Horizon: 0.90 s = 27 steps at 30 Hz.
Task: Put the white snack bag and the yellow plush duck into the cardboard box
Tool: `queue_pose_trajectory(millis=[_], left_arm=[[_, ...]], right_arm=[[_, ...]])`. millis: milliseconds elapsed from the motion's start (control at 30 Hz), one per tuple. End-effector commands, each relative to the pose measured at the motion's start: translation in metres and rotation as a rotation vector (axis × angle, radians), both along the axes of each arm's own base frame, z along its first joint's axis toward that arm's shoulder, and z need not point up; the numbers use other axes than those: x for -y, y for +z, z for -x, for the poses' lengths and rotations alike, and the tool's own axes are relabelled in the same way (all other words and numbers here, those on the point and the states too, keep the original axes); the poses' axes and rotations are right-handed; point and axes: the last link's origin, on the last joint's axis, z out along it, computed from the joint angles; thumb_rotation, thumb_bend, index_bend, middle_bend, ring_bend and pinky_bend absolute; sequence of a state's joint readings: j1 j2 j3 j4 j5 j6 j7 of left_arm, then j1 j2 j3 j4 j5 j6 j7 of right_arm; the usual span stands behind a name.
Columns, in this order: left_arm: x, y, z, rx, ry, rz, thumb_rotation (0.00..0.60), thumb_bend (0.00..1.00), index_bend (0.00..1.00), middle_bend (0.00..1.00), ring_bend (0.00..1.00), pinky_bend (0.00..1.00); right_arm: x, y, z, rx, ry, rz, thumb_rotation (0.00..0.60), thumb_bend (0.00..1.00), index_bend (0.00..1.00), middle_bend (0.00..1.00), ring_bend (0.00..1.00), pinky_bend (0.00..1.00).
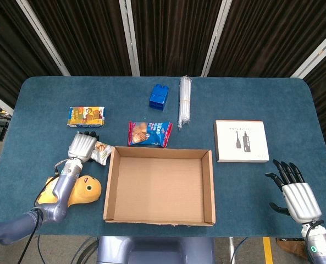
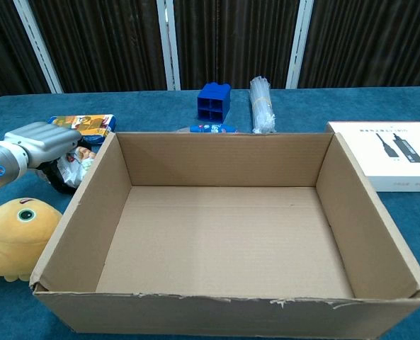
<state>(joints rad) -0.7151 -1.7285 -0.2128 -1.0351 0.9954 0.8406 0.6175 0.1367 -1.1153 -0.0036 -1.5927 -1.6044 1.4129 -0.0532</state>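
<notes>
Beside the cardboard box's (image 1: 158, 220) left wall, the left hand (image 1: 81, 146) gripped the white snack bag (image 1: 103, 152), the box opening lying to its right; the yellow plush duck (image 1: 86, 188) lay nearby on the table (image 1: 250, 99), right hand (image 1: 298, 198) spread, holding nothing

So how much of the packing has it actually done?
Nothing is packed: the cardboard box is empty. The left hand holds the white snack bag beside the box's left wall. The yellow plush duck lies on the table. The right hand holds nothing.
</notes>
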Motion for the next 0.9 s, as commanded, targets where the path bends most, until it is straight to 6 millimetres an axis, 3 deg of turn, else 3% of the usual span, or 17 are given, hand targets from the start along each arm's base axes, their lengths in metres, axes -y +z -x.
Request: queue_pose_trajectory(millis=[33, 267, 567, 900], left_arm=[[-0.001, -0.001, -0.001, -0.014, 0.009, -0.021, 0.6, 0.47, 0.6, 0.47, 0.52, 0.54], [-0.002, 0.013, 0.002, -0.037, 0.014, -0.082, 0.6, 0.55, 0.62, 0.5, 0.6, 0.59], [0.008, 0.049, 0.004, -0.072, 0.023, -0.15, 0.6, 0.56, 0.64, 0.53, 0.62, 0.6], [0.039, 0.101, -0.027, -0.009, -0.094, -0.245, 0.6, 0.56, 0.67, 0.55, 0.64, 0.61]], right_arm=[[0.0, -0.001, 0.0, -0.001, 0.001, -0.002, 0.6, 0.0, 0.26, 0.02, 0.0, 0.0], [0.0, -0.002, 0.0, -0.005, 0.001, -0.005, 0.6, 0.0, 0.26, 0.01, 0.0, 0.0], [-0.002, -0.004, -0.002, -0.009, 0.009, -0.009, 0.6, 0.0, 0.26, 0.01, 0.0, 0.0], [-0.001, -0.002, -0.002, -0.005, 0.005, -0.003, 0.6, 0.0, 0.26, 0.0, 0.0, 0.0]])
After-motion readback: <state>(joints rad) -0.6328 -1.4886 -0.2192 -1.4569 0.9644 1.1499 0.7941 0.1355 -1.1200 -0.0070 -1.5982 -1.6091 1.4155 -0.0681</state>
